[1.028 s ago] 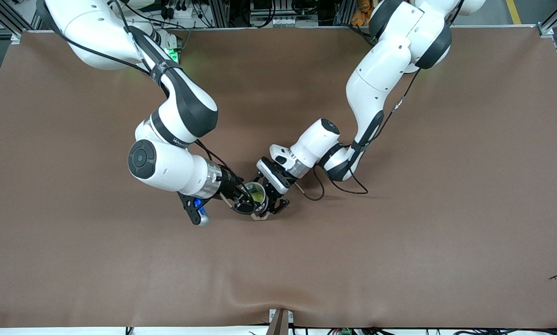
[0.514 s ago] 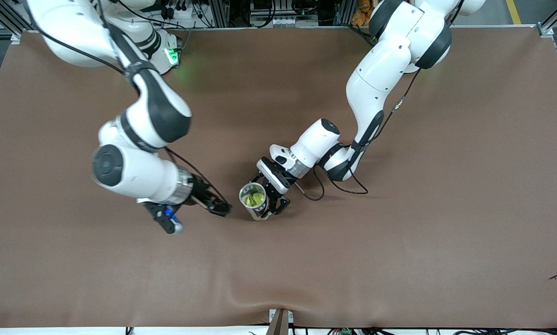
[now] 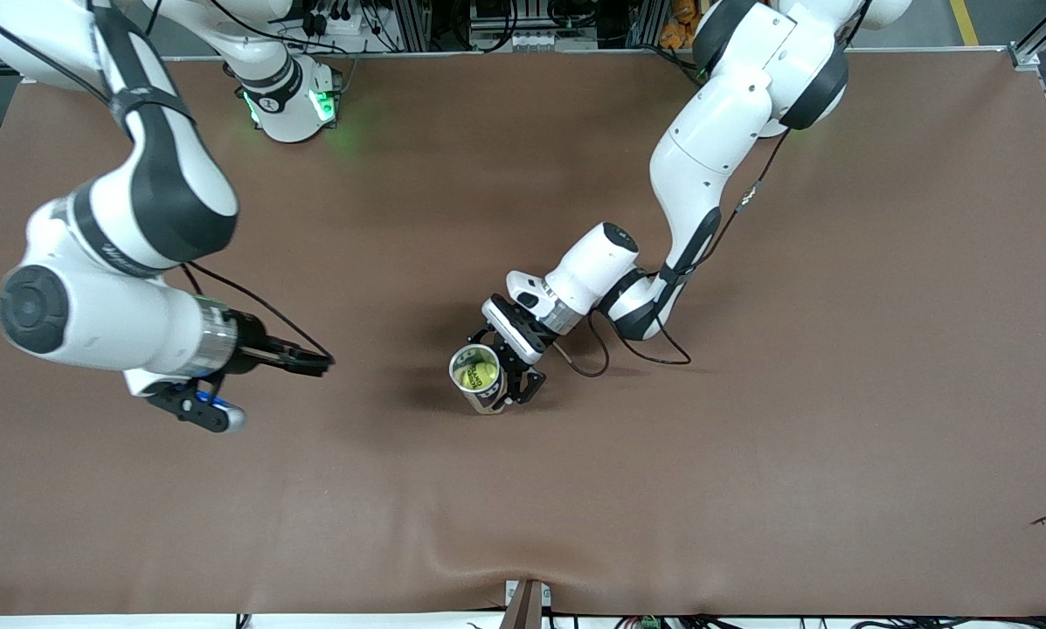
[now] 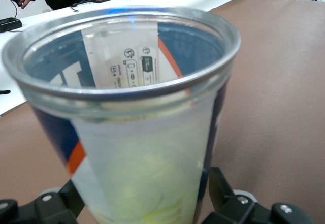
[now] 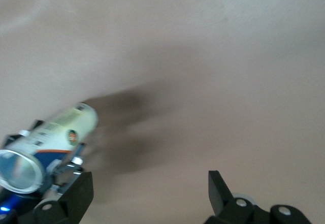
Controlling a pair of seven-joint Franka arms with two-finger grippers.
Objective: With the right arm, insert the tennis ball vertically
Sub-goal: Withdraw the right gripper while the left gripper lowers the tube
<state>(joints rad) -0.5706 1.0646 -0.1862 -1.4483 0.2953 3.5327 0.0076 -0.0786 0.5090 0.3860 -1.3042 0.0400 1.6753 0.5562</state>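
The right gripper [image 3: 323,358] hangs empty, fingers spread, while the left gripper's [image 3: 507,384] spread fingers flank the upright ball canister [image 3: 477,377] mid-table.

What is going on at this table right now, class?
A clear ball can stands upright mid-table with a yellow tennis ball inside. The left hand sits around the can, its fingers spread on either side. The right hand is open and empty, over bare table toward the right arm's end.
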